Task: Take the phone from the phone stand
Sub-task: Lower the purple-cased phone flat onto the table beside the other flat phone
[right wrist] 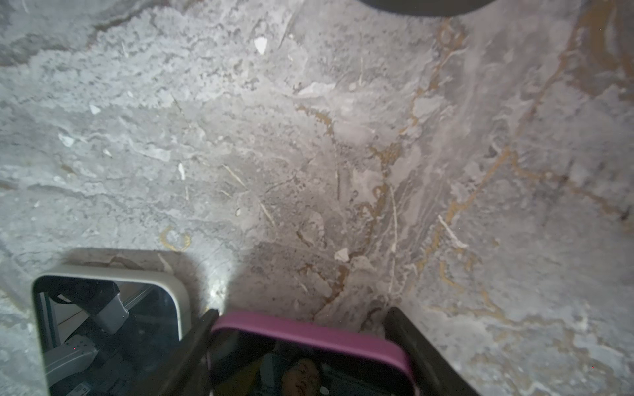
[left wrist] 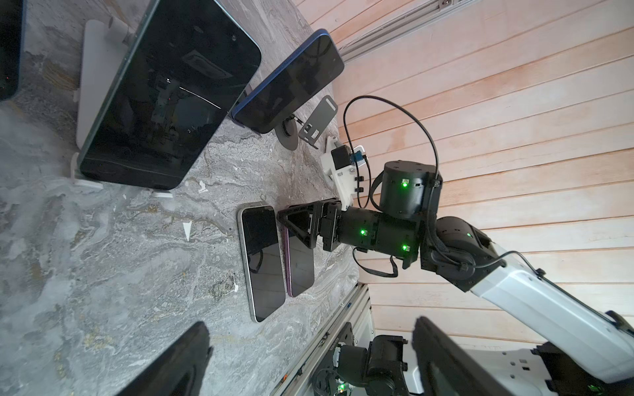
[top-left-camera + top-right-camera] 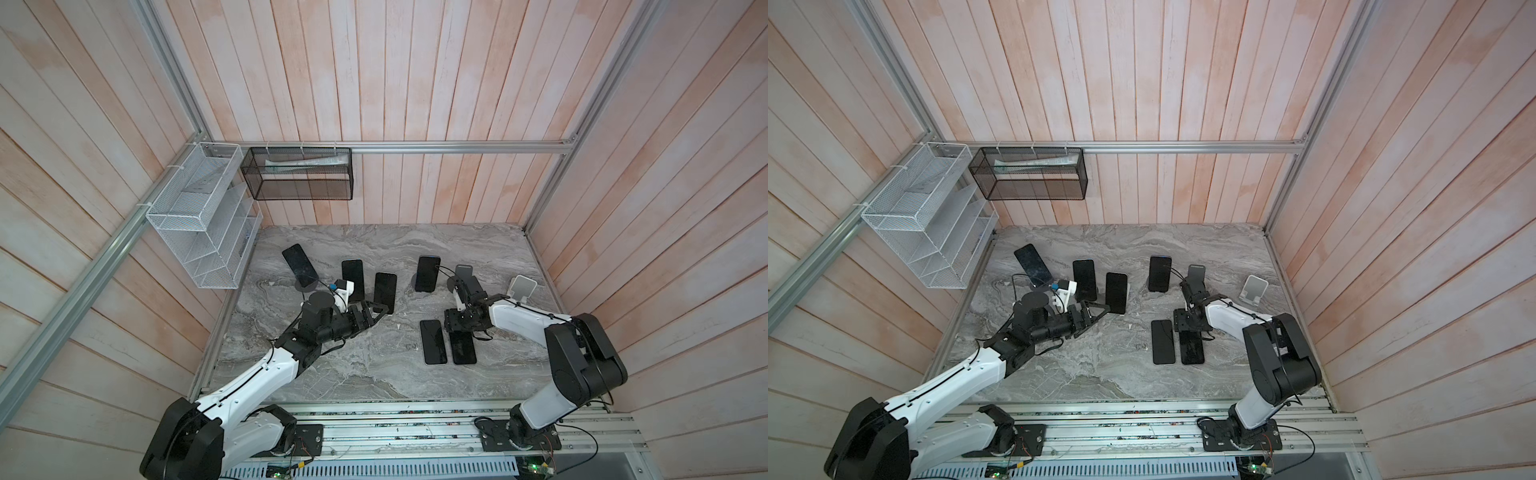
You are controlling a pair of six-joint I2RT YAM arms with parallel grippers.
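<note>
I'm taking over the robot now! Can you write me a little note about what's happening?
Left hand: open, empty, by a phone on a stand.
Right hand: fingers straddle the pink phone, flat on the table; grip unclear.
Done: pink phone and white phone lie flat; grey stand and white stand are empty.
To do: that phone and three more phones sit on stands.
</note>
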